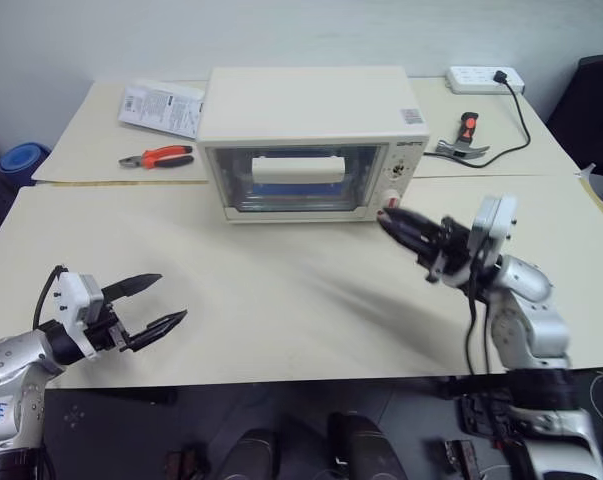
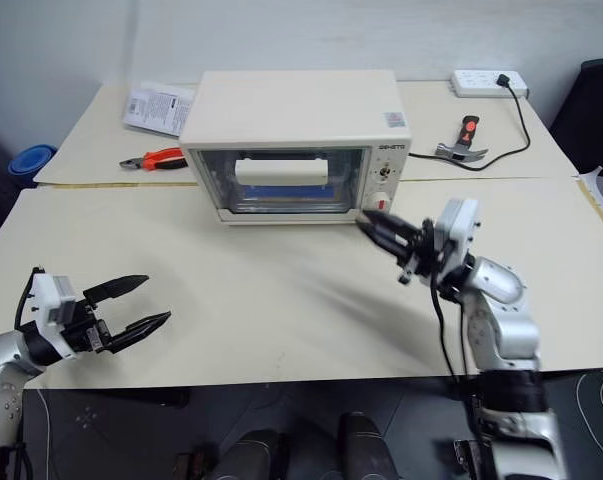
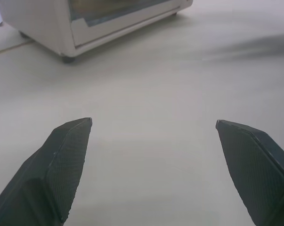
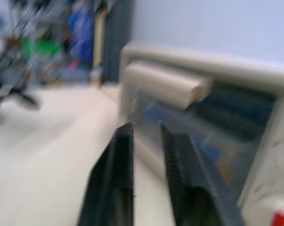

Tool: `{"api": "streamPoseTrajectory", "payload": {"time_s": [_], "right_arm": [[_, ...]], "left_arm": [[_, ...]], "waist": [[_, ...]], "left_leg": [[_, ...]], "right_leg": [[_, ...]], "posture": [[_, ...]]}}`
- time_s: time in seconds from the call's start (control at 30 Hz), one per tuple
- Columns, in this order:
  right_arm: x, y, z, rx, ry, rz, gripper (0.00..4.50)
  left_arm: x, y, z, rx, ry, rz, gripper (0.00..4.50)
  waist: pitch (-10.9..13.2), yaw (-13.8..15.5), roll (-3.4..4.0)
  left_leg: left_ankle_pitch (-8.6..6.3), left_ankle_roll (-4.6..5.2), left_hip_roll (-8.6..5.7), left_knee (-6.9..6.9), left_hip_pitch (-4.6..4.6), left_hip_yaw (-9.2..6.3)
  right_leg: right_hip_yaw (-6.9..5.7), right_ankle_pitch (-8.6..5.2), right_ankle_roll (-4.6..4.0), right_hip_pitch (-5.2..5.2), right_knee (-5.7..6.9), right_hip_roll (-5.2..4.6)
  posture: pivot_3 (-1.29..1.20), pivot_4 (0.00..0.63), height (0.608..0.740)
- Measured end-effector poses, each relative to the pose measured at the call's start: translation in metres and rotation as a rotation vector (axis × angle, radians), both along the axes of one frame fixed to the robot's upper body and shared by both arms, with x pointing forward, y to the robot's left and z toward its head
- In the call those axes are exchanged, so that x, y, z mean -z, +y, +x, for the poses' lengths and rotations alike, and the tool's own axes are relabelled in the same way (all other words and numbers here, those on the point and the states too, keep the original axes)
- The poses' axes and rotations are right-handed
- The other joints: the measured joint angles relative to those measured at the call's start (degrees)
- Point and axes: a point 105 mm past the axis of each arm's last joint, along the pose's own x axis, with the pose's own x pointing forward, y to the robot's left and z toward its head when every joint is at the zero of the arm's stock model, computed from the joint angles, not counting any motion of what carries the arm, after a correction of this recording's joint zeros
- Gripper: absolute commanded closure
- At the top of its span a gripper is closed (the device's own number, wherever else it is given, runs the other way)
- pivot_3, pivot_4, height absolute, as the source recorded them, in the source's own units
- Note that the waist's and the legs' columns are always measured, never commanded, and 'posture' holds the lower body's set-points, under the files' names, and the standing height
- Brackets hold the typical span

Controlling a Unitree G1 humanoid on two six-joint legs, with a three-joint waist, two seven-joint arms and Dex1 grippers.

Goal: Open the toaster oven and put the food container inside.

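Left eye view: cream-white boxy toaster oven (image 1: 306, 140) door shut, blue-trimmed clear food container (image 1: 281, 188) apparently already inside behind glass, left gripper (image 1: 151, 306) spread wide and empty, right gripper (image 1: 399, 225) slightly parted, empty, near knobs; task looks done.

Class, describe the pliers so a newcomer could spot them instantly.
Find the large cream-white boxy toaster oven on the pale table. To its left, beside a printed leaflet, lie the pliers; their red-orange handles set them apart.
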Motion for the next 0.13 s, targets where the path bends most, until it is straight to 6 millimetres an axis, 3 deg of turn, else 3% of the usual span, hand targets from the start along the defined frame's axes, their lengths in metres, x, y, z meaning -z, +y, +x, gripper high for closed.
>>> {"api": "streamPoseTrajectory", "payload": {"time_s": [0.07, 0.13], "right_arm": [[0.028, -0.014, -0.007, 0.01, 0.077, -0.076, 1.92], [0.036, -0.022, -0.01, 0.021, 0.083, -0.093, 1.27]], "left_arm": [[0.001, -0.002, -0.001, -0.003, -0.018, 0.014, 0.0], [-0.001, -0.004, 0.0, -0.005, -0.046, 0.023, 0.0]], "waist": [[0.0, 0.26, 0.0], [0.0, 0.21, 0.01]], "left_leg": [[0.0, 0.03, 0.0, 0.07, 0.04, 0.06], [0.0, 0.02, 0.02, 0.07, 0.17, 0.13]], "right_leg": [[0.02, 0.0, 0.0, 0.1, -0.03, 0.0], [0.0, 0.01, 0.01, 0.19, -0.01, 0.0]], "posture": [[0.0, 0.15, 0.74], [0.0, 0.15, 0.74]]}}
